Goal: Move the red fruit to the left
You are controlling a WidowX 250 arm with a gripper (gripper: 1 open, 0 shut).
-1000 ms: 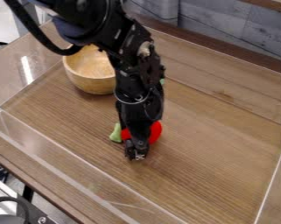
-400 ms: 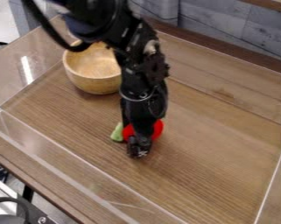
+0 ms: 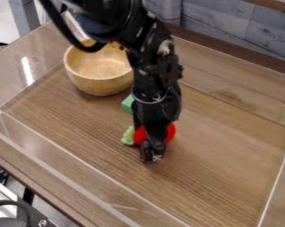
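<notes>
- Red fruit (image 3: 169, 133) sat on the table (image 3: 209, 168), partly hidden by the gripper (image 3: 149, 151)!
- Pincer stood wide.
- Green block (image 3: 128, 104) and wooden bowl (image 3: 97, 71) lay behind!

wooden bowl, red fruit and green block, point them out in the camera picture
wooden bowl (image 3: 90, 78): camera view, inner wall
red fruit (image 3: 170, 132): camera view, visible right edge
green block (image 3: 128, 104): camera view, part showing beside the arm
</notes>
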